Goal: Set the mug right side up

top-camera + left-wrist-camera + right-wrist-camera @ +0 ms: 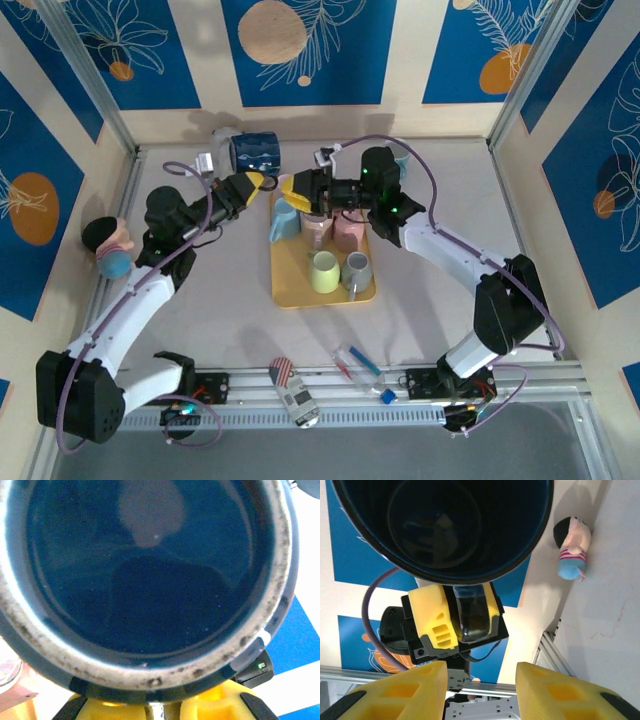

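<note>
Pale grey tabletop (200, 320), matte and lightly scuffed, lies inside a booth walled with cream and deep-blue panels (310, 50) printed with white leaves and orange discs. Aluminium posts (97, 100) rise at the far corners and a rail (340, 400) runs along the near edge. A yellow tray (300, 290) sits mid-table carrying pastel cups (325, 272). The dark blue mug (258, 153) is at the far side, left of the tray, tipped on its side with its mouth towards the right arm. The left fingers (252, 183) are clenched on its handle. The right fingers (292, 186) stand released, nothing between them, above the tray's far edge. A plush doll (110, 250) lies by the left wall.
</note>
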You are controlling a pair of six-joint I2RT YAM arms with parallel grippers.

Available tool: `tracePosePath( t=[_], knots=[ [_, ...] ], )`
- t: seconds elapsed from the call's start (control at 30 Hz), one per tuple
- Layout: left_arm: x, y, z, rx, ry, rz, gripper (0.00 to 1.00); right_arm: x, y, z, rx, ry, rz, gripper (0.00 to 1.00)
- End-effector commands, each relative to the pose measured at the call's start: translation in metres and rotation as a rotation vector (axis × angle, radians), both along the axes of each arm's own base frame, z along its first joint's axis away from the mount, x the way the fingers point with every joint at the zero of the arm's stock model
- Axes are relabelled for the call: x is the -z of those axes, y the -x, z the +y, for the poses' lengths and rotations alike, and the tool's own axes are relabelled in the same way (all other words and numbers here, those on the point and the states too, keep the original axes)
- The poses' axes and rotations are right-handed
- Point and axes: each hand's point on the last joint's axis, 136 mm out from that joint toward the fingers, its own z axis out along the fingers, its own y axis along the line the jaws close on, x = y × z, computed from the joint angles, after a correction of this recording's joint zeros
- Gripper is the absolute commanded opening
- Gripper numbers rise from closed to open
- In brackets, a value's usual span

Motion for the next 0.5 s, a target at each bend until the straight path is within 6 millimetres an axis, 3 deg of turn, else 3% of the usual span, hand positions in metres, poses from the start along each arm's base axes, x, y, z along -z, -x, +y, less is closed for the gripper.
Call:
tracePosePath(
  t=[0.0,0.47],
  knots=[
    [-0.037,0.010,0.005,0.003,0.047,-0.148,0.00,-0.022,-0.001,0.008,0.003,-0.047,-0.040,0.41],
    [-0.035,0.011,0.004,0.011,0.054,-0.149,0.00,-0.022,-0.008,0.027,0.010,-0.089,0.009,0.39]
  ],
)
